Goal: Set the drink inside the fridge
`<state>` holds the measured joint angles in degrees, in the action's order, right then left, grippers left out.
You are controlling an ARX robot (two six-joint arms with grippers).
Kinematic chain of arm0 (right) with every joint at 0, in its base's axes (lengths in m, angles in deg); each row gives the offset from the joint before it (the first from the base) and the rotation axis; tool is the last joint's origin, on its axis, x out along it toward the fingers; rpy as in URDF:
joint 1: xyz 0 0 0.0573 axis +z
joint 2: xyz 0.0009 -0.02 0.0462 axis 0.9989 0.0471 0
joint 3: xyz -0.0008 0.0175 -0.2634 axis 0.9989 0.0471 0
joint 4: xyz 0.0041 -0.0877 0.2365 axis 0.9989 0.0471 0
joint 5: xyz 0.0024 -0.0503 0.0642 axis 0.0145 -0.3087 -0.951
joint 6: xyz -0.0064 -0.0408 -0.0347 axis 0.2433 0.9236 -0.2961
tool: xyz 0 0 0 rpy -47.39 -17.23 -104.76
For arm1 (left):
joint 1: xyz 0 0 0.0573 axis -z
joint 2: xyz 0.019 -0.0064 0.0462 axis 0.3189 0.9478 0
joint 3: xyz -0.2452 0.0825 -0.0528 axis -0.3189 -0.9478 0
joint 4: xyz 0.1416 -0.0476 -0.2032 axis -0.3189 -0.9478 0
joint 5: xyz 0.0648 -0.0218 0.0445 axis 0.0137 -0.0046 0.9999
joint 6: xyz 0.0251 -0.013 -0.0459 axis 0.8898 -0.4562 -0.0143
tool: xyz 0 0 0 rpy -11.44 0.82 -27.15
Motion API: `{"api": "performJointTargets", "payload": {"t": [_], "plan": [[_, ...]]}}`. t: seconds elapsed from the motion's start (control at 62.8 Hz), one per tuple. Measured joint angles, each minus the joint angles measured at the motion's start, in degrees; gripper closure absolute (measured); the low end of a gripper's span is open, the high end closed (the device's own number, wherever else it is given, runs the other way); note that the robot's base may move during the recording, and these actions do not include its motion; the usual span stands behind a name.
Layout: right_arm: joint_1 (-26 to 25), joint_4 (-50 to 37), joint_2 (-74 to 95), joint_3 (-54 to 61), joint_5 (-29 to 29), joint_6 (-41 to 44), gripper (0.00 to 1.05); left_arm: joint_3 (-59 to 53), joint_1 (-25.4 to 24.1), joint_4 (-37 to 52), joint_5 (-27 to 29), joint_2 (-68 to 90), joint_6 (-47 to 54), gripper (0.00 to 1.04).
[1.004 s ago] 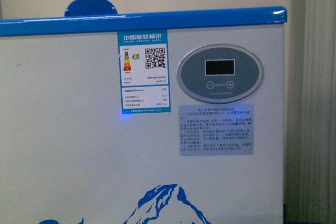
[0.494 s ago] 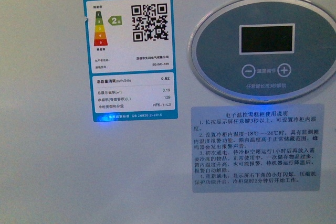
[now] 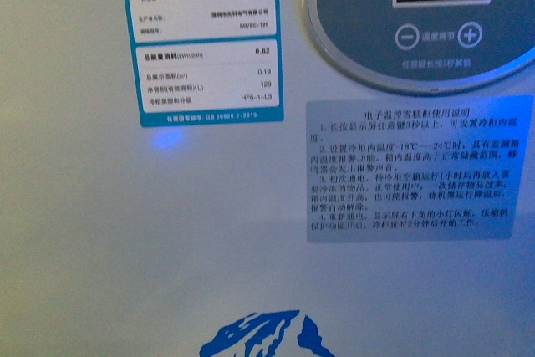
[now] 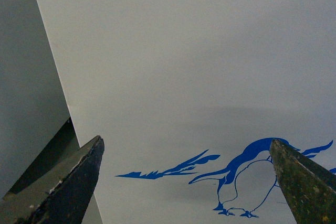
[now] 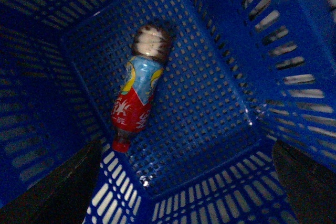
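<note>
While our left hand (image 4: 185, 141) hangs spread and empty before the fridge (image 4: 178, 51) wall, our right hand (image 5: 186, 148), also spread and empty, looks down into a blue basket (image 5: 226, 108); drink (image 5: 137, 95) lies flat on its floor, cap end nearest that hand. Right arm nearer.

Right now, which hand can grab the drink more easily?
The right hand: it's open over the drink lying in the blue basket. The left hand, also open, faces only the fridge wall.
</note>
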<state>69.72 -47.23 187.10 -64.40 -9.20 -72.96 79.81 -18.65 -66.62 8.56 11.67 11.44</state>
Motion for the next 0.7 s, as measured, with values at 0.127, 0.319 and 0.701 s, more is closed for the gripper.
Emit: {"api": "performJointTargets", "payload": {"t": [0.127,0.319,0.701], "plan": [[0.9,-1.6,14.8,-8.6,-1.5,-7.8,0.08,0.0,0.0,0.0,0.0,0.0,0.0,0.08],[2.7,-1.6,33.2,-21.5,-2.3,-15.5,0.08,0.0,0.0,0.0,0.0,0.0,0.0,0.08],[6.9,1.0,52.0,-37.0,-2.8,-21.8,0.08,0.0,0.0,0.0,0.0,0.0,0.0,0.08]]}}
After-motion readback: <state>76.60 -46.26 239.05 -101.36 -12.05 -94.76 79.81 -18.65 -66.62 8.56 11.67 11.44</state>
